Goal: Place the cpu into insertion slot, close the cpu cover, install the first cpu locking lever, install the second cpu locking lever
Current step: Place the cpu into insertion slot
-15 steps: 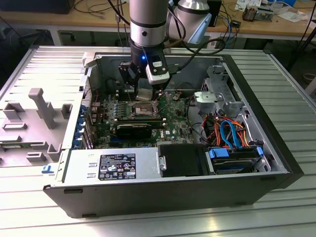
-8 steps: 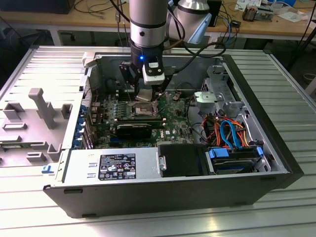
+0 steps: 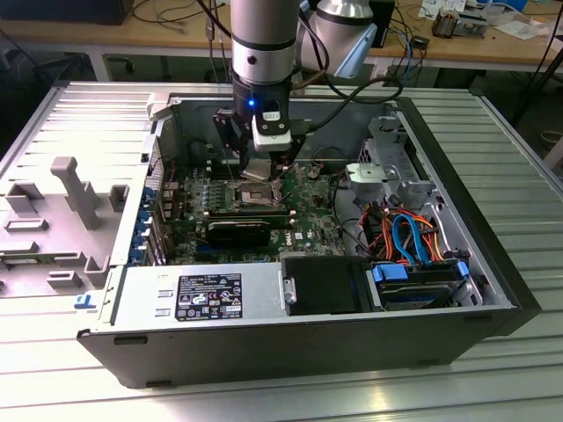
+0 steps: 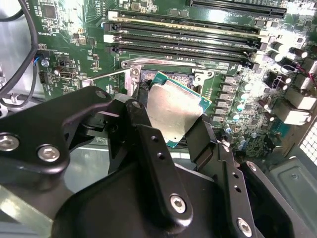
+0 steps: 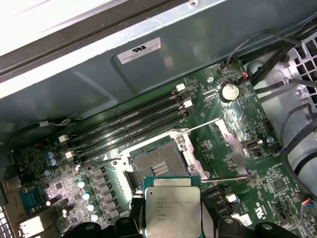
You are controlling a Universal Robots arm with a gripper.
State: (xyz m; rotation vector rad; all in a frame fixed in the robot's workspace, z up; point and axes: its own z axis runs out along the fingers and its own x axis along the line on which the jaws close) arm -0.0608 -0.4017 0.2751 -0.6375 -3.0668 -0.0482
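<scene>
The end effector point(image 4: 171, 124) is closed on the cpu point(image 5: 172, 210), holding it just above the open slot point(image 5: 159, 163) on the board's point(image 5: 267, 173) far side. If lowered tilted or off-centre, it could jam on the rim or damage the contacts.

ribbed metal table point(image 3: 528, 369), wooden workbench point(image 3: 70, 35) behind
</scene>
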